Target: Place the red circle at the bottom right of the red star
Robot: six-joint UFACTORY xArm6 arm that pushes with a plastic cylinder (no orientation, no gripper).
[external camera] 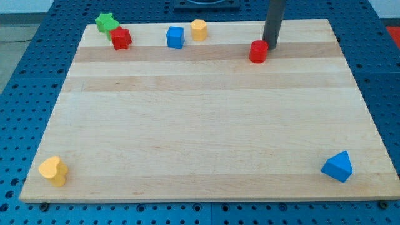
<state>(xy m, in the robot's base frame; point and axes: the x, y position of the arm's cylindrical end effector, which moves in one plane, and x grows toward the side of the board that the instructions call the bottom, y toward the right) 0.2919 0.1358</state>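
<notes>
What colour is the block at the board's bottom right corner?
Blue, a triangle, clear in the camera view.

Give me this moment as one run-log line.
my tip: touching red circle, on its upper right | red star: far to view's left, beside green star | placement: not yet done

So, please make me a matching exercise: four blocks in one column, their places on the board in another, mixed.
Blocks:
1. red circle
2. blue triangle
3. yellow heart
4. green star

Places:
A. view's bottom left corner
B. view's top left corner
C. just left of my tip
D. view's bottom right corner

Pairs: 1-C, 2-D, 3-A, 4-B
</notes>
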